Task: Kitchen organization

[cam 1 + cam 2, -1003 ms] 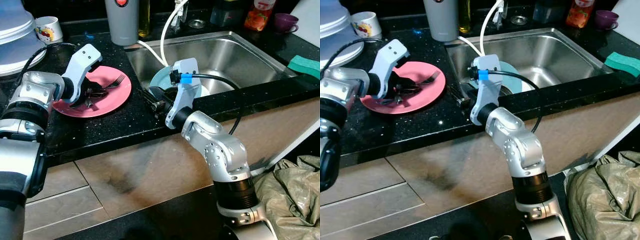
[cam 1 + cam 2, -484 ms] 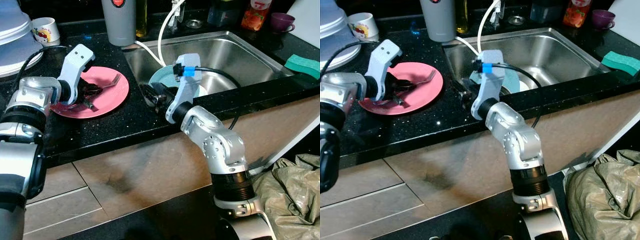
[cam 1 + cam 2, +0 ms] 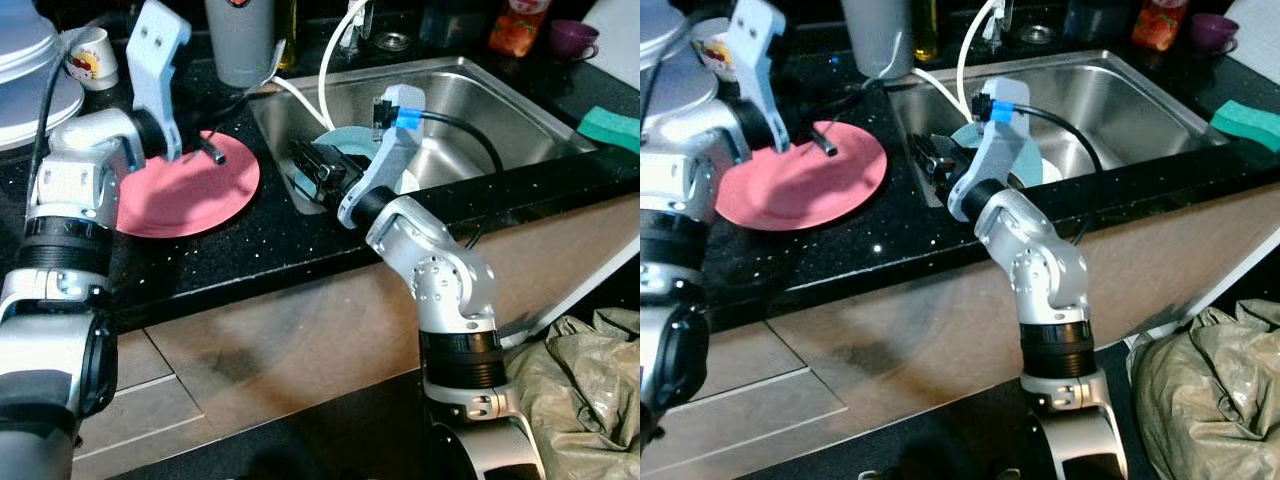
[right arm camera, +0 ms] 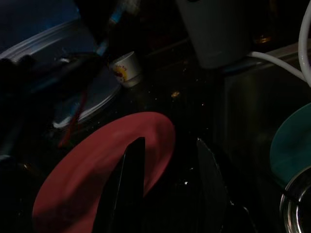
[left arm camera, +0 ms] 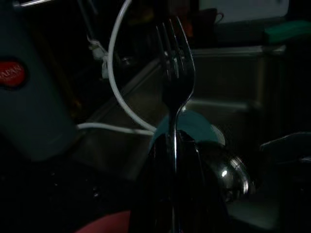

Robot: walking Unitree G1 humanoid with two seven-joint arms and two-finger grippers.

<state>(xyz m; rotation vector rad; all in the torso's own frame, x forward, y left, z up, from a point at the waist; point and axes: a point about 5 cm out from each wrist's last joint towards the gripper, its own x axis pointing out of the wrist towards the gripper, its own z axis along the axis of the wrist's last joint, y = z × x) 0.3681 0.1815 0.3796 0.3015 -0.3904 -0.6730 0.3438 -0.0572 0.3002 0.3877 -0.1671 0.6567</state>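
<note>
The left gripper point(image 5: 174, 145) pinches the fork point(image 5: 175, 82) by its handle — light, stiff, slippery metal, likely to swivel — while the right gripper point(image 4: 167, 179) hangs spread at the sink's left edge.

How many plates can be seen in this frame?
2: a pink plate on the black counter left of the sink, and a teal plate inside the sink behind the right arm. The white stack at the far left edge may hold more.
</note>
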